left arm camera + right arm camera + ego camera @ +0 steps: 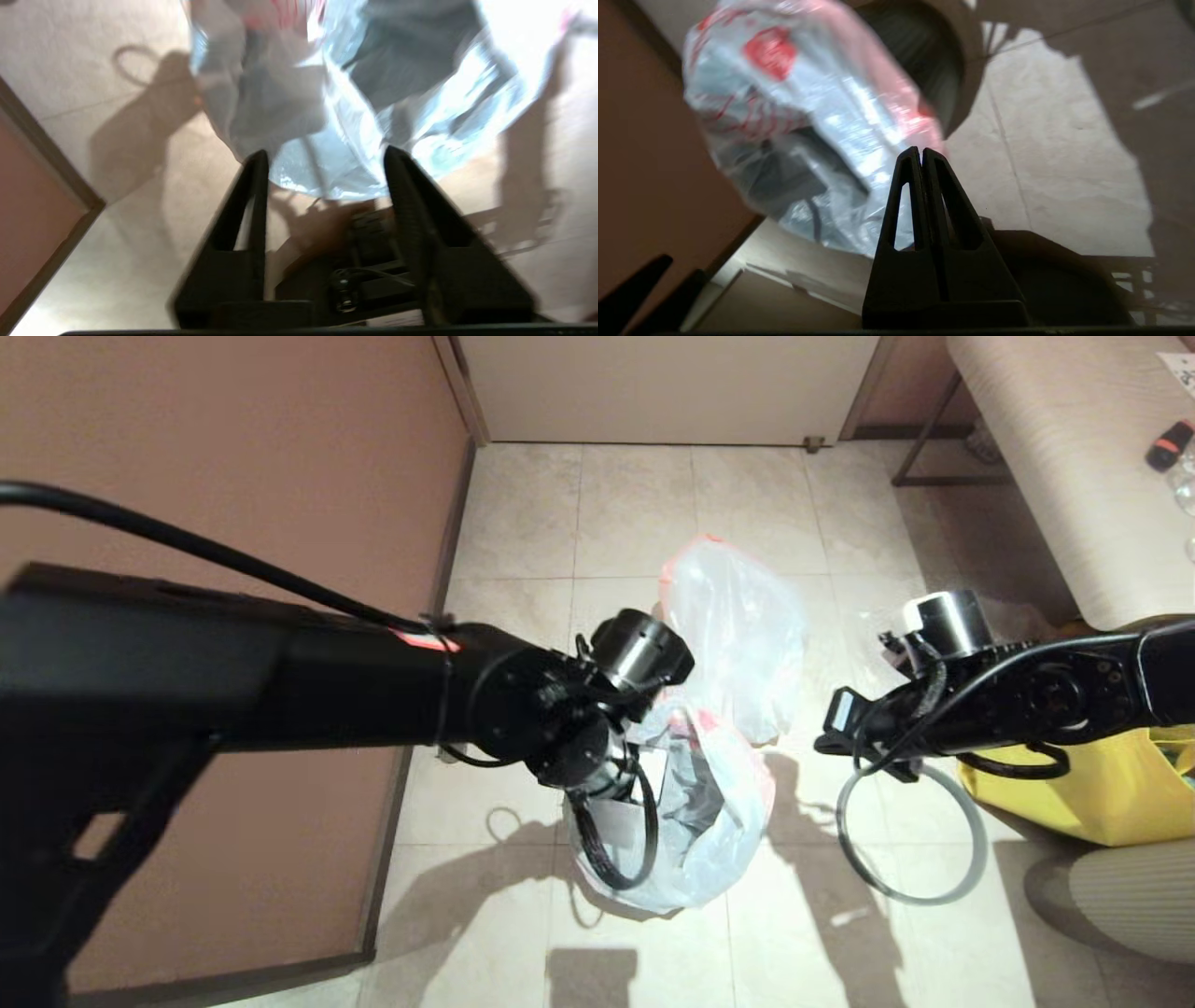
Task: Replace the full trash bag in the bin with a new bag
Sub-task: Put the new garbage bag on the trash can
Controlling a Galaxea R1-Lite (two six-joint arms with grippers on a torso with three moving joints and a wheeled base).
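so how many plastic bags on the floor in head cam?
2. The new bag with red print is draped over the bin, under the left arm. The full trash bag stands on the tiles just behind it. Others may be hidden behind the arms.

A tiled room corner indoors, home or hotel-like.
Beige floor tiles (635, 504), brown wall (224, 457), pale door (672, 383), wood-grain bench (1055, 457).
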